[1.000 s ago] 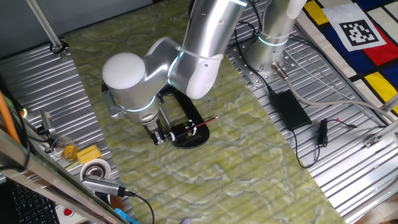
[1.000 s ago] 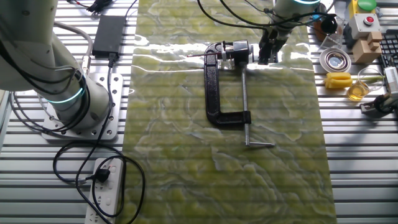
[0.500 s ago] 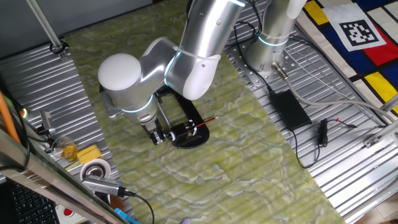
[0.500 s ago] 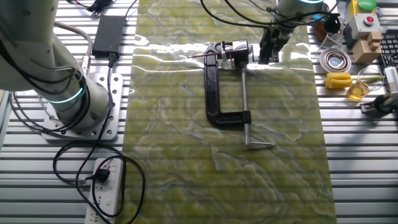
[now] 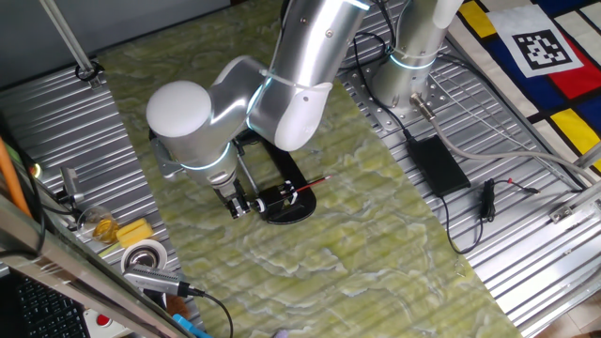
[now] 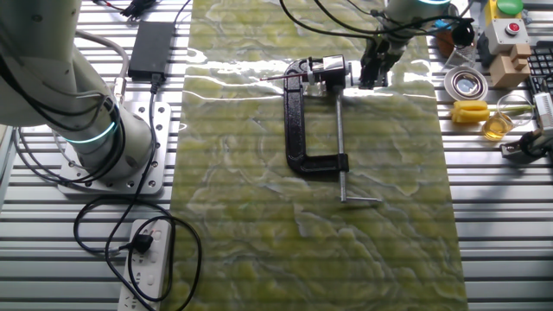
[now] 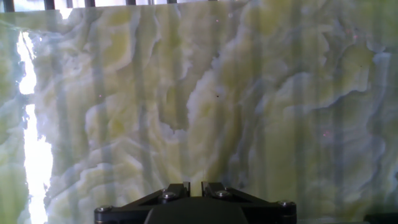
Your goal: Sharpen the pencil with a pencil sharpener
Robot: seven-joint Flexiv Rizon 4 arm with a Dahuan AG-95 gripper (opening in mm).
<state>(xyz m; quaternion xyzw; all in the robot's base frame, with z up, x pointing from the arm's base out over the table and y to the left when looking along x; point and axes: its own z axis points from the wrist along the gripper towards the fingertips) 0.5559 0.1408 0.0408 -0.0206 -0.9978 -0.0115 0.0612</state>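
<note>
I see the thin red pencil [image 5: 314,183] w/ dark tip poking into the pencil sharpener in the black C-clamp w/ silver rod, on the green marbled mat [image 6: 259,242]. My two-finger gripper [image 7: 193,189] sits just beside the sharpener's head, fingers pressed together, nothing between them.

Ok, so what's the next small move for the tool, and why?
Probably shift the tool sideways to the sharpener. The pencil already sticks out of its far side, while the tool sits beside it, nearly shut, its camera seeing only mat.
</note>
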